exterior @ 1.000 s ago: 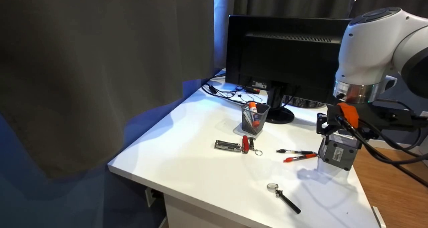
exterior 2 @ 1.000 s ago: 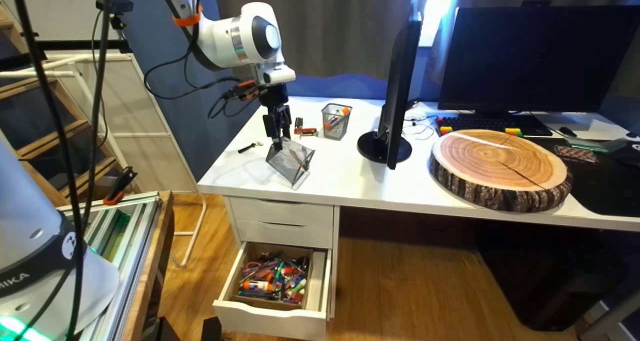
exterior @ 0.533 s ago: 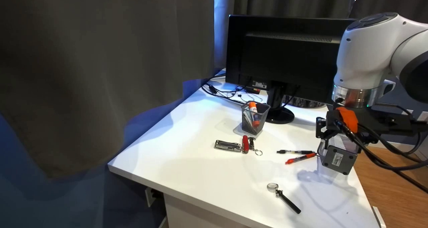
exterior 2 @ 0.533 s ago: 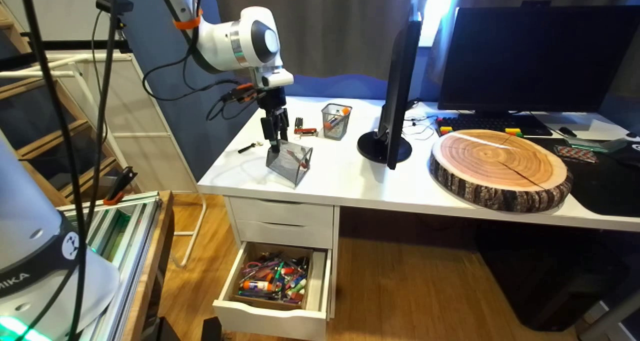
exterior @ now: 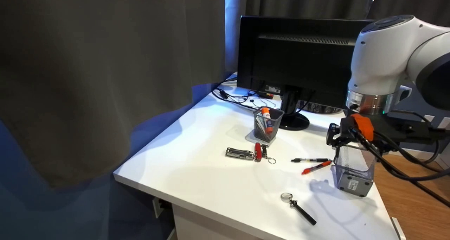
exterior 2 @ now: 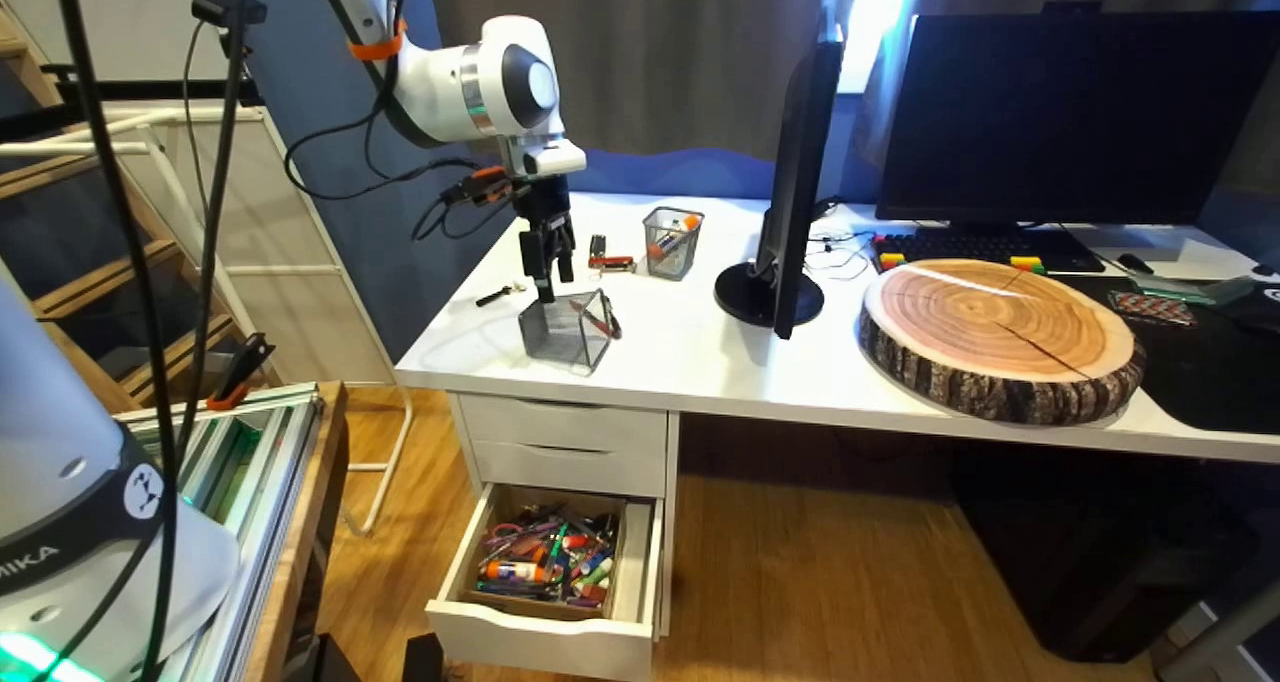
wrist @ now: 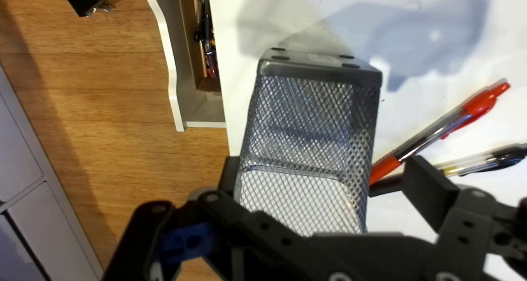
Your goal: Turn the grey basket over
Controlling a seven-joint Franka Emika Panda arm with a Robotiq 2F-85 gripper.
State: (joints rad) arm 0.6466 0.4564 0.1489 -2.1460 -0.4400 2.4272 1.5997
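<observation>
The grey basket is a small dark wire-mesh box, shown in both exterior views (exterior: 354, 171) (exterior 2: 565, 332). It lies on its side on the white desk, near the edge. Its solid base with small feet and a label faces away from the monitor, and its mouth faces the gripper. In the wrist view the basket (wrist: 304, 124) lies between the fingers, base at the top. My gripper (wrist: 327, 177) is open around the mouth end. The left finger is at the basket's side, and a gap shows on the right. The gripper (exterior 2: 556, 284) also shows above the basket.
A red pen (exterior: 316, 167) and a black pen (exterior: 311, 160) lie by the basket's side. Another mesh cup (exterior: 269, 125) holds a glue stick. A multitool (exterior: 239, 153), a red pocketknife (exterior: 258, 152), a small magnifier (exterior: 299, 208) and the black monitor (exterior: 299, 60) are nearby.
The basket has gone from tilted up at an angle to lying on its side, its base now lower. The gripper has come down slightly, and the red pen has shifted a little.
</observation>
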